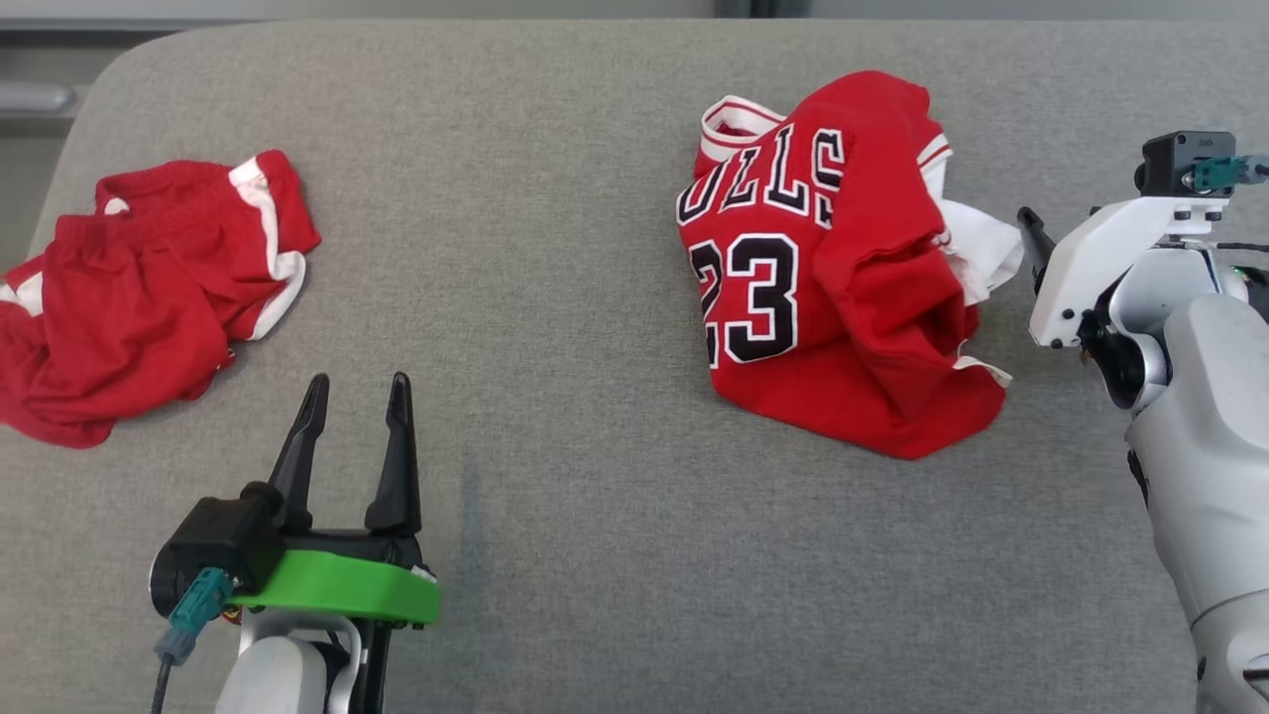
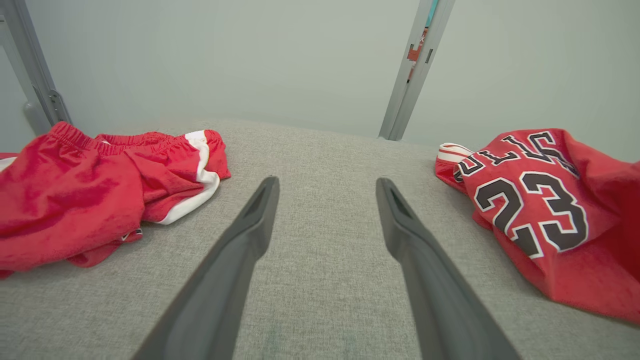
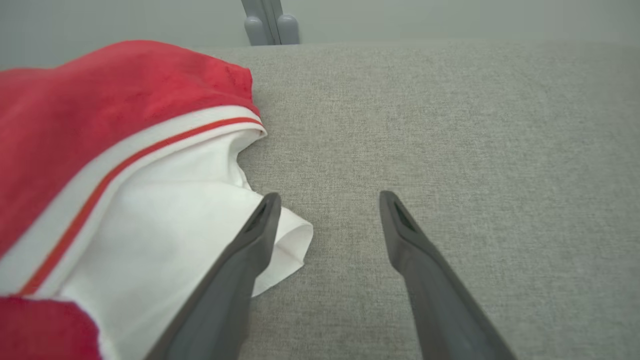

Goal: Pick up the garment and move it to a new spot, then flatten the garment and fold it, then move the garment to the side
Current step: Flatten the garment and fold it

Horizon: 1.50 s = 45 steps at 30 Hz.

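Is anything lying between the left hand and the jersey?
Nothing visible: only bare grey cushion separates the left hand from the jersey. The red shorts lie on its other side.

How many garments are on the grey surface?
2. The shorts lie crumpled at the left of the grey surface; the jersey is bunched at the right, by the open right claw. Folds might hide more.

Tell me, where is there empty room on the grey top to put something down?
The biggest bare patch of grey top lies between the red shorts and the red jersey, ahead of the left claw. The near strip below the jersey is bare too. It's crowded at the jersey's right edge, where the open right claw sits close to its white fabric.
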Motion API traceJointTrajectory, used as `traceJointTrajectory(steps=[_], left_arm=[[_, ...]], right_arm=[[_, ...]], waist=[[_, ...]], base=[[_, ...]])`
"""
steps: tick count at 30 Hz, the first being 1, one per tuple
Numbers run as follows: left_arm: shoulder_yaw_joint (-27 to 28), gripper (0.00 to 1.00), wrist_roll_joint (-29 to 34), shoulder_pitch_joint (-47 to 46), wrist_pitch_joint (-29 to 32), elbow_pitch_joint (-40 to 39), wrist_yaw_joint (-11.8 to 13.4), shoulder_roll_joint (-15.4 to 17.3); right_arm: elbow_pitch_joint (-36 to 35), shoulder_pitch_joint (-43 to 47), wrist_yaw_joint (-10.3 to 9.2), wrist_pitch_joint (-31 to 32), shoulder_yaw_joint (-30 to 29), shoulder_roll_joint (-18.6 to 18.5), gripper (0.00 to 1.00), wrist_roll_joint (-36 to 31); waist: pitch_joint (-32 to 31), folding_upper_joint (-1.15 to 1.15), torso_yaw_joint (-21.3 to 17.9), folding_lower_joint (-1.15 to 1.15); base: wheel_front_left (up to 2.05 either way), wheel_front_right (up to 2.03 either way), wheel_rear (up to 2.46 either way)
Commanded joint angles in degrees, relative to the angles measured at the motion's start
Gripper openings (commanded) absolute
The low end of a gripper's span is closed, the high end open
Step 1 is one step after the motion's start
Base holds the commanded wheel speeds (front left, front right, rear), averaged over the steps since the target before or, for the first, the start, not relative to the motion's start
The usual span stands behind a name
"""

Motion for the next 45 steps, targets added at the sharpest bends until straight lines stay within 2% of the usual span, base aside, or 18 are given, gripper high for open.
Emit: traceJointTrajectory(steps=[1, 10, 11, 12, 14, 17, 20, 25, 30, 35, 36, 37, 42, 45], left_arm=[[0.1, 1.0, 0.2, -1.1, 0.0, -0.2, -0.3, -0.1], [0.5, 1.0, 0.5, -1.3, 0.0, 0.2, -0.6, -0.7], [0.6, 1.0, 0.6, -1.3, 0.0, 0.2, -0.6, -0.7], [0.8, 1.0, 0.7, -1.3, 0.0, 0.3, -0.6, -0.7], [1.1, 1.0, 0.7, -1.3, 0.0, 0.3, -0.7, -0.8], [1.7, 1.0, 0.8, -0.9, 0.0, 0.5, -0.7, -0.8], [2.3, 1.0, 1.0, 0.1, 0.0, 0.7, -0.7, -0.8], [3.1, 1.0, 1.1, 1.4, 0.0, 0.8, -0.7, -0.8], [3.8, 1.0, 1.5, 2.6, 0.0, 0.6, -0.7, -0.8], [4.4, 1.0, 1.7, 3.8, 0.0, 0.5, -0.4, -0.4], [4.5, 1.0, 1.7, 4.0, 0.0, 0.4, -0.3, -0.4], [4.6, 1.0, 1.8, 4.1, 0.0, 0.3, -0.1, -0.4], [4.8, 1.0, 1.7, 4.8, 0.0, 0.4, 0.0, -0.1], [4.9, 1.0, 1.5, 5.2, 0.0, 0.6, 0.2, 0.0]], right_arm=[[1.3, -0.7, 0.0, -0.6, -0.2, 0.1, 1.0, -0.3], [10.1, 0.0, 0.0, 1.6, 2.8, 1.6, 1.0, 1.3], [10.6, 0.2, 0.02, 2.0, 3.3, 1.9, 0.57, 1.9], [11.0, 0.2, 0.03, 2.2, 4.0, 2.0, 0.0, 2.4], [11.0, -0.2, 0.02, 1.9, 5.1, 1.6, 0.0, 3.2], [9.0, -2.3, -0.08, -3.2, 5.4, -1.7, 0.0, 1.6], [6.6, -3.7, -0.05, -7.6, 6.0, -2.9, 0.0, -0.6], [2.2, -1.6, -0.05, -10.9, 3.9, -4.8, 0.0, -4.7], [-3.7, 5.4, -0.05, -9.7, -1.6, -4.0, 0.0, -9.4], [-12.1, 15.5, -0.04, -7.2, -7.7, 0.4, 0.0, -12.7], [-13.7, 17.1, -0.04, -6.9, -8.3, 1.2, 0.45, -13.1], [-15.4, 19.2, -0.04, -5.9, -9.2, 2.4, 1.0, -13.1], [-23.4, 26.0, -0.04, -3.9, -11.2, 6.4, 1.0, -13.9], [-28.3, 29.1, -0.04, -6.4, -10.8, 7.9, 1.0, -13.8]], waist=[[3.0, 0.0, 3.1, 0.0], [3.0, 0.0, 4.1, 0.0], [3.0, 0.0, 4.0, 0.0], [2.9, 0.0, 3.9, 0.0], [2.6, 0.0, 3.4, 0.0], [1.7, 0.0, 2.5, 0.0], [0.3, 0.0, 1.3, 0.0], [-2.6, 0.0, -1.3, 0.0], [-4.7, 0.0, -3.9, 0.0], [-6.2, 0.0, -6.0, 0.0], [-6.4, 0.0, -6.3, 0.0], [-6.6, 0.0, -6.7, 0.0], [-7.5, 0.0, -7.8, 0.0], [-8.0, 0.0, -8.3, 0.0]], base=[[0.0, 0.0, 0.0], [0.0, 0.0, 0.0], [0.0, 0.0, 0.0], [0.0, 0.0, 0.0], [0.0, 0.0, 0.0], [0.0, 0.0, 0.0], [0.0, 0.0, 0.0], [0.0, 0.0, 0.0], [0.0, 0.0, 0.0], [0.0, 0.0, 0.0], [0.0, 0.0, 0.0], [0.0, 0.0, 0.0], [0.0, 0.0, 0.0], [0.0, 0.0, 0.0]])
